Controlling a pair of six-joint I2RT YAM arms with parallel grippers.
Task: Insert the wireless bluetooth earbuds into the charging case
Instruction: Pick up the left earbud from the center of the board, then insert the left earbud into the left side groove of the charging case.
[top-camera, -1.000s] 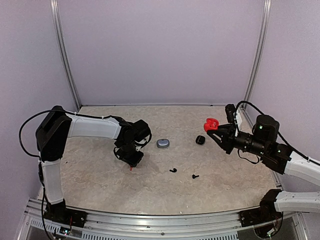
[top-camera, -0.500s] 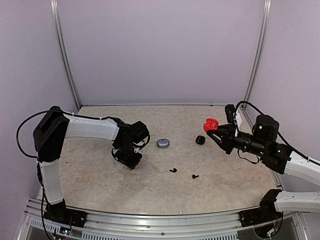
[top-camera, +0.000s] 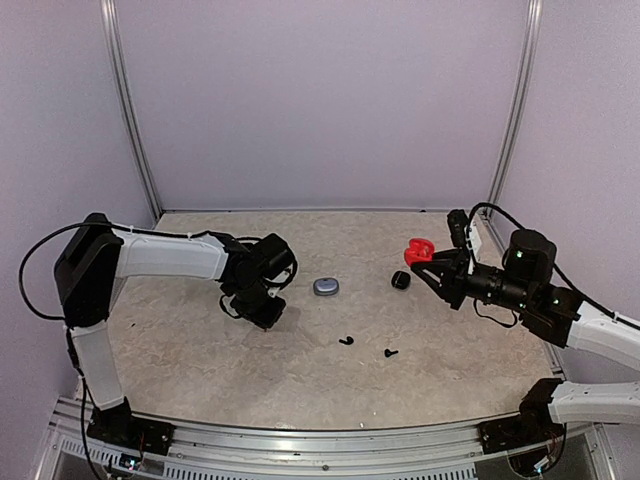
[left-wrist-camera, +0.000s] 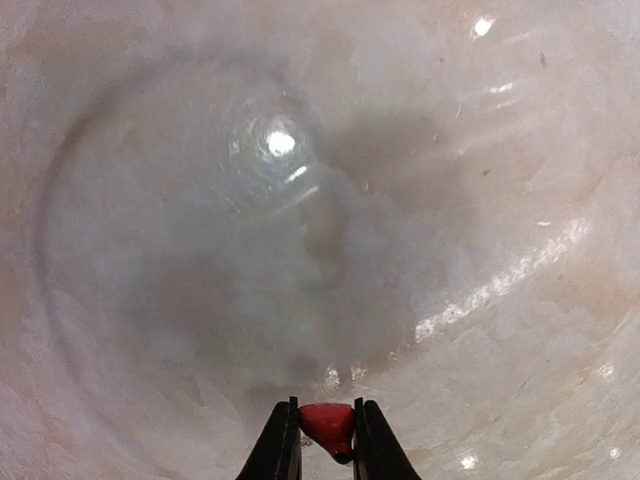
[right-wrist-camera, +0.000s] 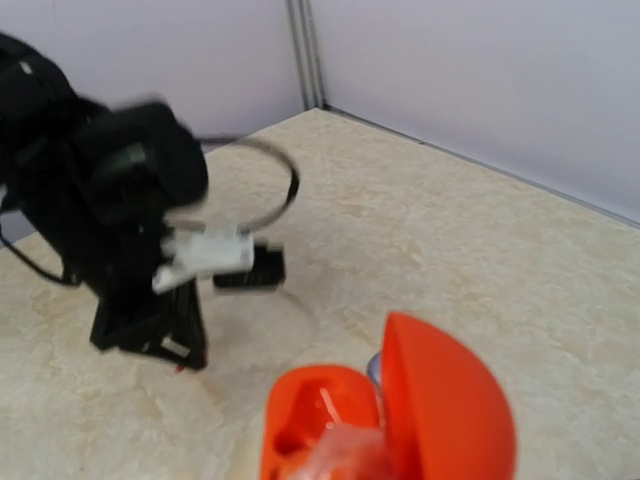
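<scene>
Left tool (left-wrist-camera: 326, 408) pinching red earbud (left-wrist-camera: 327, 425), hidden in top view

Left arm (top-camera: 170, 258): elbow swings out to the left, forearm sits lower and flatter.
Left gripper (left-wrist-camera: 326, 432): stays almost in place, low over the table (top-camera: 200, 350); fingers come closer together, now pinching the earbud (left-wrist-camera: 327, 422).
Earbud: from above, its red tip no longer shows below the fingers.
Right gripper (top-camera: 432, 268): stays almost still, the case (top-camera: 418, 247) with it.
</scene>
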